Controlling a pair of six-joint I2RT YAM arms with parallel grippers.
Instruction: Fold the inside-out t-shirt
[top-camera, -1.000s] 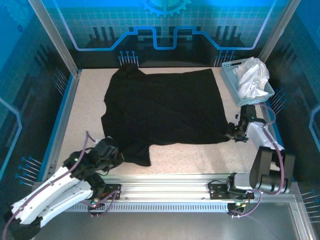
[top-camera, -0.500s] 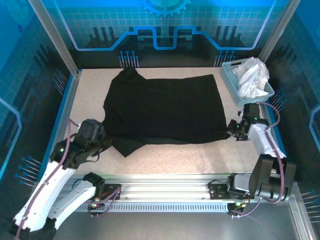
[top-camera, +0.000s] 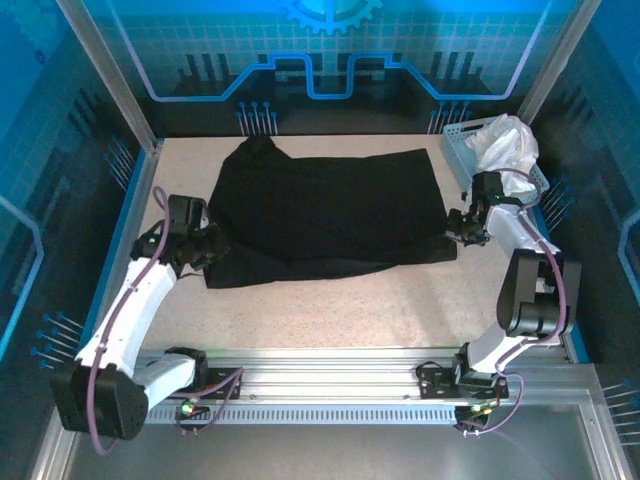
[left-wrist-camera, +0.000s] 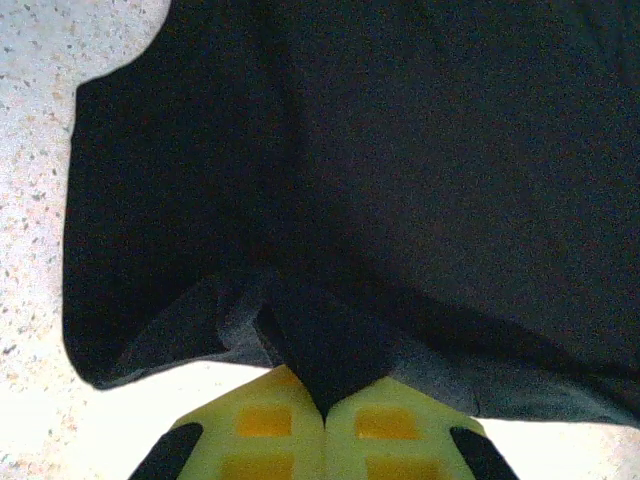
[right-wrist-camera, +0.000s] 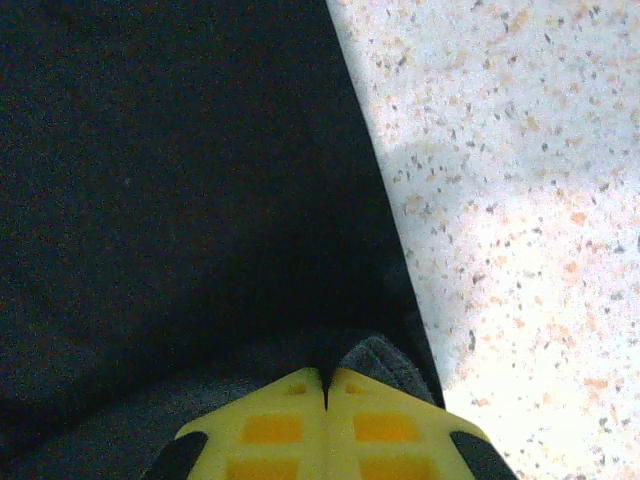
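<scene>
1. Top external view, left side: the left gripper is raised well above the speckled table at the near-left corner of the black t-shirt, clenched on that corner.
2. Left wrist view: the left gripper has its yellow fingers pressed together, with a pleat of the black t-shirt pinched between the tips. The lifted hem on either side shows a greyer underside. Bare table lies to the left.
3. Centre of the overhead view: the shirt is spread over the far half of the table in a rough rectangle. A bump of fabric sits at its far-left corner. Its near edge runs unevenly from one gripper to the other.
4. Right side: the right gripper is at the shirt's near-right corner, clamped on the cloth.
5. Right wrist view: the right gripper has its jaws closed together on a grey-edged fold of the black t-shirt. The shirt's straight side edge runs away up the frame, with table to its right.
6. Far-right corner: a pale blue basket holds a crumpled white cloth, near the right gripper and apart from the shirt.
</scene>
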